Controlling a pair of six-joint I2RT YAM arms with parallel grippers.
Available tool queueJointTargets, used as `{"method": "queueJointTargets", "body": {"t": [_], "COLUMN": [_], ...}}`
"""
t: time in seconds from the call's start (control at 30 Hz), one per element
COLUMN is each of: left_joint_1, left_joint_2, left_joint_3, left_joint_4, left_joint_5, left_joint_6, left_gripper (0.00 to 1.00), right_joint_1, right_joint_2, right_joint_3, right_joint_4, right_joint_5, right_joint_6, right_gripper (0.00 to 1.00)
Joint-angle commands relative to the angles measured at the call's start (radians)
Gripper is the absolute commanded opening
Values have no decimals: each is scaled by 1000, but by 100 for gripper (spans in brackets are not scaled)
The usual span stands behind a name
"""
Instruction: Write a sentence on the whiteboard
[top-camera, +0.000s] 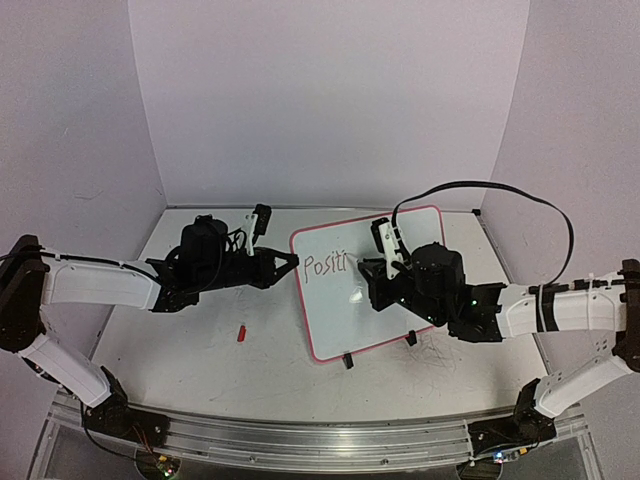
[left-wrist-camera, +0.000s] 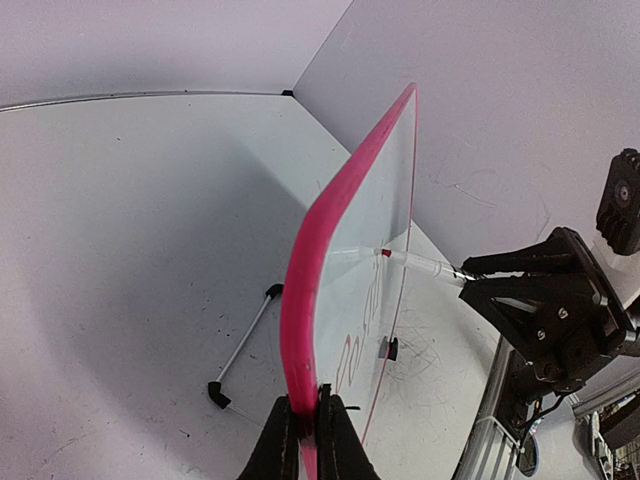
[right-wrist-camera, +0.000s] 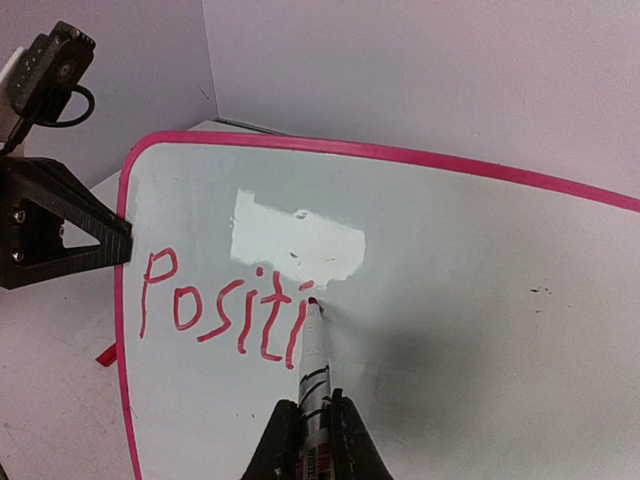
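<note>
Clamping the marker (right-wrist-camera: 314, 362), my right gripper (right-wrist-camera: 312, 428) sets its tip on the sentence (right-wrist-camera: 222, 312), reading "Positi", just ahead of the fingers (right-wrist-camera: 284, 442). My left gripper (left-wrist-camera: 306, 428) pinches the whiteboard (left-wrist-camera: 305, 270) at its edge. Excess tip pressure may swing the board, smearing strokes. Left wrist view alone shows the board edge-on.

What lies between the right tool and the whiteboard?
A marker, gripped by the right tool, red tip on the whiteboard after "Positi"; clearest in the right wrist view.
</note>
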Motion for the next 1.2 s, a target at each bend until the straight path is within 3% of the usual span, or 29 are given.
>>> {"method": "queueJointTargets", "body": {"t": [0.0,1.17], "left_joint_1": [5,5], "left_joint_2": [-32,-31], "left_joint_3": [27,32], "left_joint_4": [-9,-9], "left_joint_5": [-21,-22], "left_joint_6": [39,39], "left_gripper": [0,0], "right_joint_1": [-3,-1], "right_joint_2": [17,-58], "right_joint_3": [30,-67], "right_joint_4": [-20,-63], "right_joint_5": [25,-17], "right_joint_6": [6,85], "right_gripper": [0,0]}}
